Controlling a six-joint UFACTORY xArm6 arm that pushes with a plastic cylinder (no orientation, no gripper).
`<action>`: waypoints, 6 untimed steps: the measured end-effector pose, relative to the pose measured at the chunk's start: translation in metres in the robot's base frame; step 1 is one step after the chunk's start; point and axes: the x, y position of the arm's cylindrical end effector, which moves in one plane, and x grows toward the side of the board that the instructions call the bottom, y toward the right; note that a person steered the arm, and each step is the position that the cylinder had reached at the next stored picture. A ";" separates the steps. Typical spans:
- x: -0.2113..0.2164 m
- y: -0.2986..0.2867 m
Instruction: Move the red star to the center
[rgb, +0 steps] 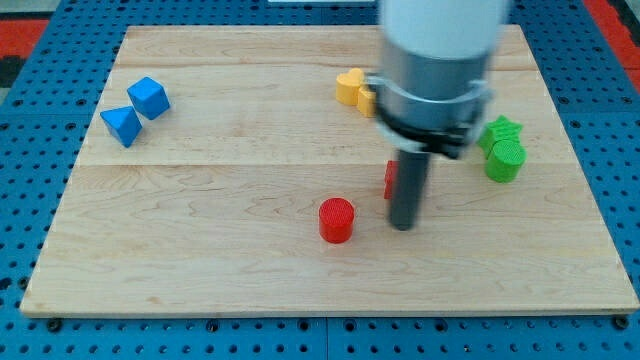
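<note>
The red star (389, 179) lies right of the board's middle, mostly hidden behind my dark rod; only a red sliver shows at the rod's left side. My tip (403, 227) rests on the board just below and right of that sliver, touching or very near the star. A red cylinder (336, 220) stands to the tip's left, apart from it.
The wooden board (200, 250) sits on a blue pegboard. A blue cube (149, 97) and a blue triangular block (121, 125) lie at the upper left. Yellow blocks (352, 88) sit at the top middle, partly behind the arm. Two green blocks (504, 148) sit at the right.
</note>
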 end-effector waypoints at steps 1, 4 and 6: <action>-0.019 0.045; -0.059 -0.122; -0.102 -0.064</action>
